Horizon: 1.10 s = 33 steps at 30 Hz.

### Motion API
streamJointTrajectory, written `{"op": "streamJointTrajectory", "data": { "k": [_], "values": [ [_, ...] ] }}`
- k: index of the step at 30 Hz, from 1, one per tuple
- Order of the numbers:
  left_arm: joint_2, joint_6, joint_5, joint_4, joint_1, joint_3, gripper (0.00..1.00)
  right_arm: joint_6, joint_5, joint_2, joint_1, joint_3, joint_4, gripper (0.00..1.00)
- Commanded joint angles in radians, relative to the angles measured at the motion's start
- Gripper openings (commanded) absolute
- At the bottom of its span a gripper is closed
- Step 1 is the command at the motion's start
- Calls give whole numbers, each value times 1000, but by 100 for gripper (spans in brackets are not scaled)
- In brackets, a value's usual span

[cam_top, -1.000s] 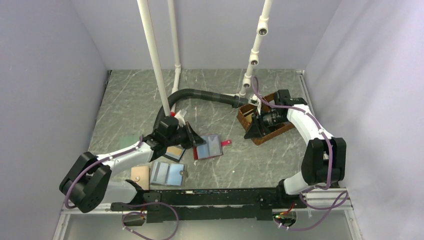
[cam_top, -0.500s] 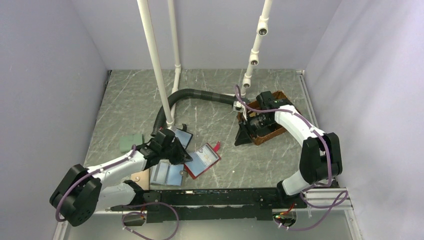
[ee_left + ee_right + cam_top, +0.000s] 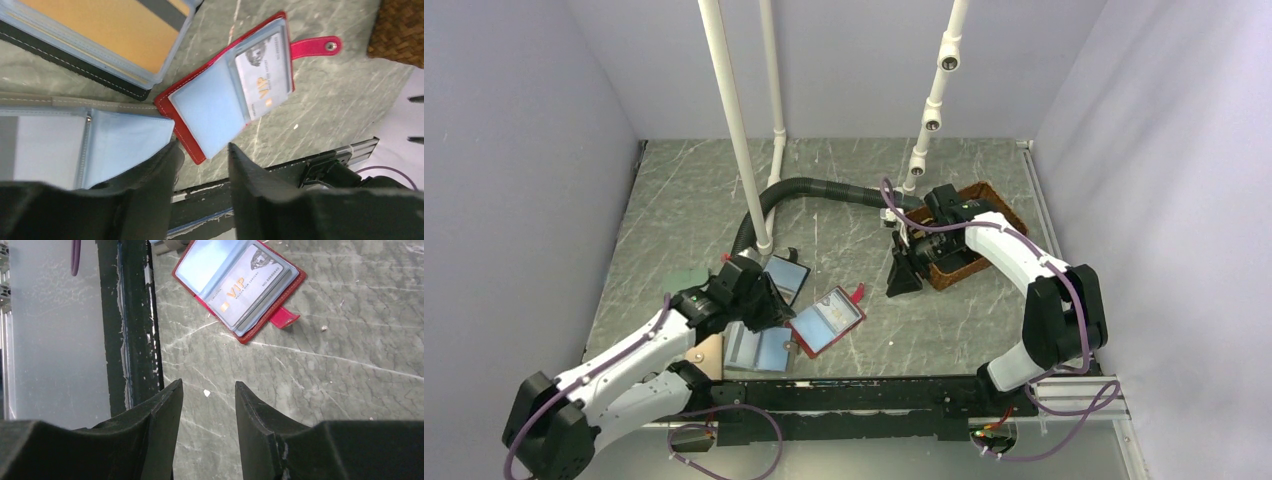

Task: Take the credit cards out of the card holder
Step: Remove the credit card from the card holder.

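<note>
The red card holder lies open on the grey surface, its credit cards tucked in the clear sleeves with a silver VIP one on top. The left claw is spread and empty over the holder's near corner, perhaps just brushing it. The right claw, also spread and empty, hangs beside the wicker basket.

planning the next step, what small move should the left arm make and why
Probably move the open left gripper away from the red card holder, which it has just let go. The VIP card is inside the holder and the right gripper hangs open short of it, but the left gripper is likely done holding the holder for now.
</note>
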Motion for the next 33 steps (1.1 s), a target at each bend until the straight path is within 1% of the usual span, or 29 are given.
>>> {"op": "streamJointTrajectory", "data": {
  "k": [1, 3, 4, 5, 6, 7, 11, 13, 16, 18, 22, 26, 29, 33],
  "values": [
    [-119, 23, -123, -125, -4, 76, 54, -37, -11, -10, 17, 6, 25, 46],
    [-190, 7, -178, -144, -4, 78, 70, -43, -9, -4, 24, 13, 24, 46],
    [-226, -8, -201, -149, -4, 72, 82, -44, -9, -1, 28, 18, 24, 46],
    [-270, -28, -219, -152, -4, 62, 91, -43, -11, 2, 32, 20, 26, 46],
    [-315, -48, -231, -151, -4, 48, 98, -38, -11, 5, 36, 22, 31, 46],
    [-359, -60, -237, -141, -4, 31, 99, -33, -12, 6, 40, 22, 37, 46],
    [-539, -71, -218, -77, -4, -50, 99, 2, -17, 7, 52, 10, 68, 46],
    [-603, -79, -204, -63, -4, -72, 100, 21, -20, 8, 55, 0, 84, 47],
    [-646, -69, -166, -37, -4, -92, 98, 42, -27, 18, 64, -10, 97, 47],
    [-629, -46, -127, -16, -4, -92, 96, 53, -32, 30, 76, -10, 106, 47],
    [-494, 14, -46, 34, -4, -61, 93, 78, -30, 59, 110, -10, 125, 47],
    [-264, 42, 55, 108, -4, -20, 88, 167, -34, 92, 147, -18, 182, 47],
    [-118, 6, 119, 223, -5, -18, 80, 306, -54, 121, 176, -21, 255, 46],
    [28, -82, 174, 432, -9, -67, 70, 581, -16, 169, 213, -22, 393, 45]
  ]
}}
